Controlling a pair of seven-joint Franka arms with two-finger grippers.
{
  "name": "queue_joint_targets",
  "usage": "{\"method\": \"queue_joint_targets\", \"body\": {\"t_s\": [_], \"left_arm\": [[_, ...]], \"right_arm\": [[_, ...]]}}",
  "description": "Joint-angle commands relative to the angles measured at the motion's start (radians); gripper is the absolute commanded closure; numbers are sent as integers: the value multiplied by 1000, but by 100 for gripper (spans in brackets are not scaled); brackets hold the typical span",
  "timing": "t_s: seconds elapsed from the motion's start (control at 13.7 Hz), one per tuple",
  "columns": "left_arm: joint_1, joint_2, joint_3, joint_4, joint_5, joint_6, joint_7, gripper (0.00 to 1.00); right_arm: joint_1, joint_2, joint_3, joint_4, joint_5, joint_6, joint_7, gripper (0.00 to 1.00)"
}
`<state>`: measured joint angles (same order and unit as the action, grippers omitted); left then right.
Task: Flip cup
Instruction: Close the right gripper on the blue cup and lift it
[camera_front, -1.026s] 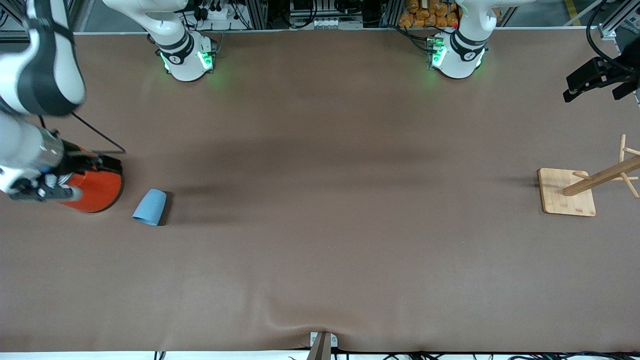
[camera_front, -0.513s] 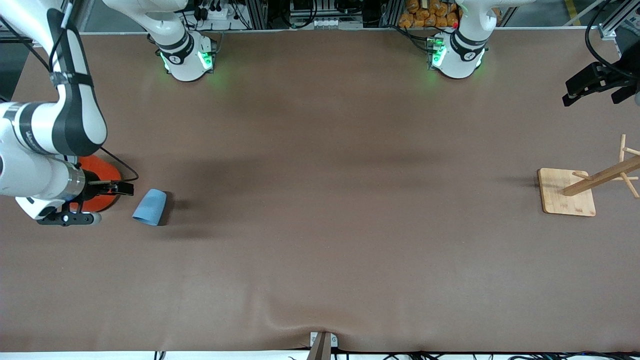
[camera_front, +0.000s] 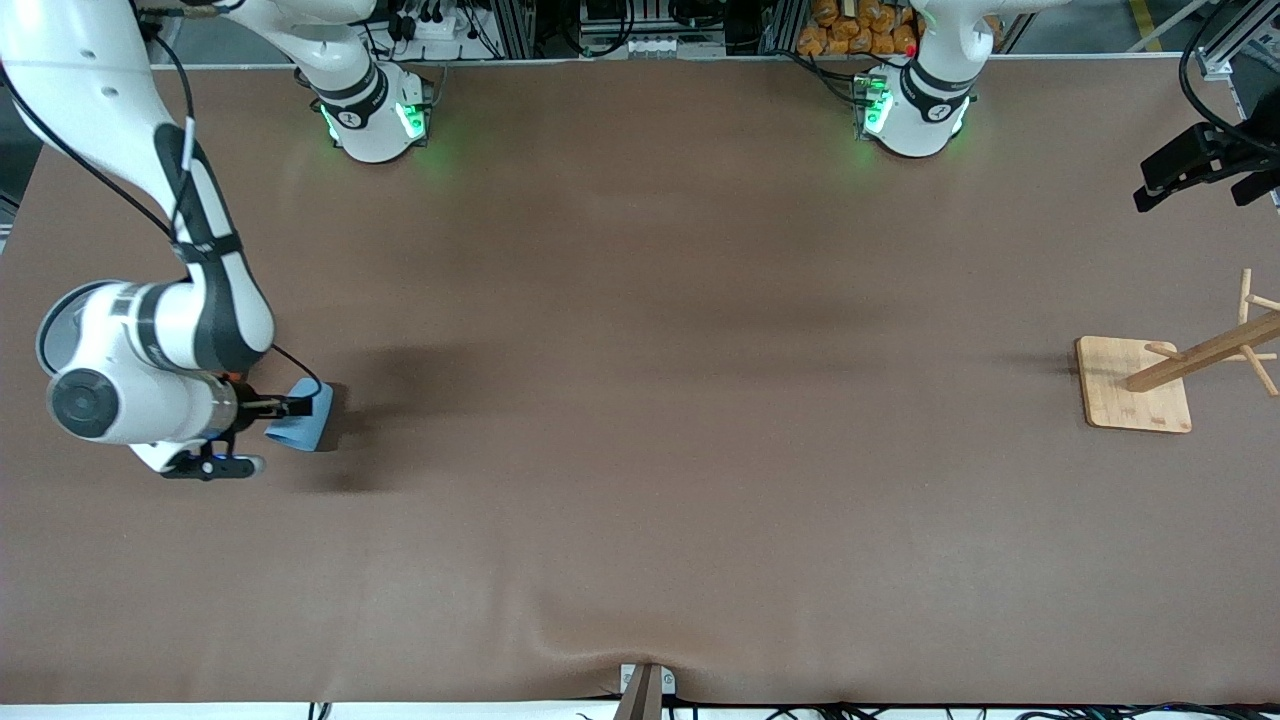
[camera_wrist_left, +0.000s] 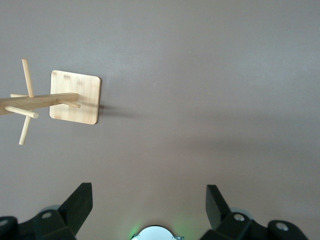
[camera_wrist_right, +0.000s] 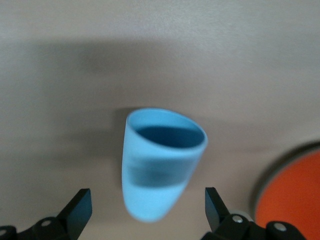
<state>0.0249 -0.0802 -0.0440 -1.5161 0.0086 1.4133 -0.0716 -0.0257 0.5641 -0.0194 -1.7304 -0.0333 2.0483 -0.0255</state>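
Brown bench (camera_front: 640, 450); wooden rack (camera_front: 1150, 385) well apart from the cup, toward the left arm's end, and above it the left hand (camera_front: 1205, 165) waits, spread wide and empty. Orange can (camera_wrist_right: 292, 192) just beside the cup. Cup (camera_front: 305, 420) lies tipped on the bench, rim sideways. Right hand (camera_front: 285, 407) coming down just above the cup, fingers spread, nothing gripped yet, lined up likely to grab and turn it.

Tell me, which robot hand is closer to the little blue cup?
The right one. The right gripper is just above the cup, fingers open but not yet around it. The left gripper waits up in the air at the left arm's end of the table, above the wooden rack.
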Motion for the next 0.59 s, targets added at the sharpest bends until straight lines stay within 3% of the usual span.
{"method": "queue_joint_targets", "body": {"t_s": [0.0, 0.51], "left_arm": [[12, -18, -7, -9, -13, 4, 12, 0], [12, -18, -7, -9, -13, 1, 12, 0]], "right_arm": [[-31, 28, 6, -11, -8, 26, 4, 0], [-45, 60, 7, -23, -4, 53, -2, 0]]}}
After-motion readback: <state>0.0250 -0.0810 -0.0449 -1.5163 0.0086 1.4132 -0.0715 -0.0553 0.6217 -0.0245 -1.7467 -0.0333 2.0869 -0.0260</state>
